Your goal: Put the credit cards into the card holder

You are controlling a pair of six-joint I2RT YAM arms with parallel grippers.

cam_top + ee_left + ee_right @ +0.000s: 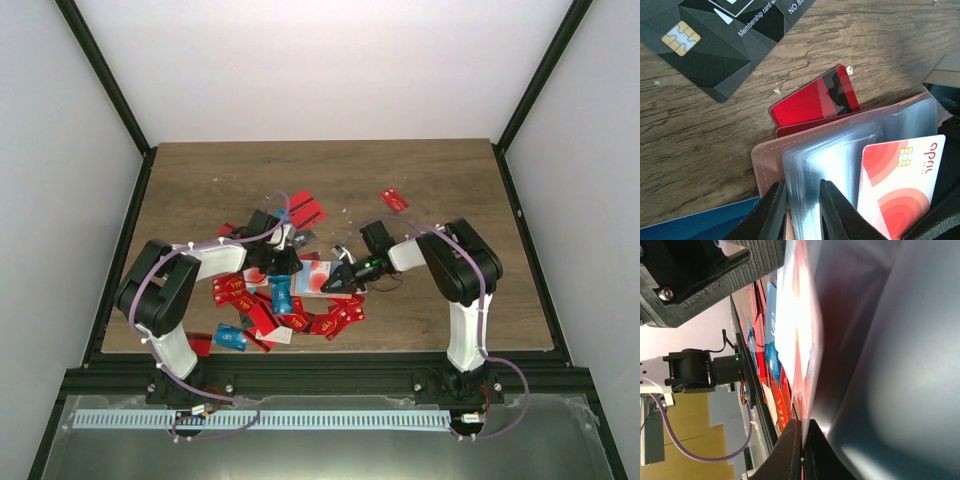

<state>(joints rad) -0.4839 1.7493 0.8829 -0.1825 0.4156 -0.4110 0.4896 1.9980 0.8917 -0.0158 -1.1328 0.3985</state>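
Observation:
The card holder (766, 159) is a tan sleeve lying open, with clear plastic pockets (850, 150). My left gripper (801, 186) is part open around a bunch of those pockets. A white card with red circles (900, 185) lies partly in a pocket. My right gripper (802, 422) is shut on that card's thin edge (796, 330). In the top view the left gripper (283, 262) and right gripper (331, 284) meet over the holder (305, 272) at mid-table. A red card with a black stripe (815, 100) sticks out from under the holder.
A dark grey chip card (715, 45) lies just beyond the holder, and a blue card (685, 226) lies near it. Several red and blue cards (245, 300) are scattered at the front left. More red cards (305, 211) lie behind, and one (394, 199) at the back right.

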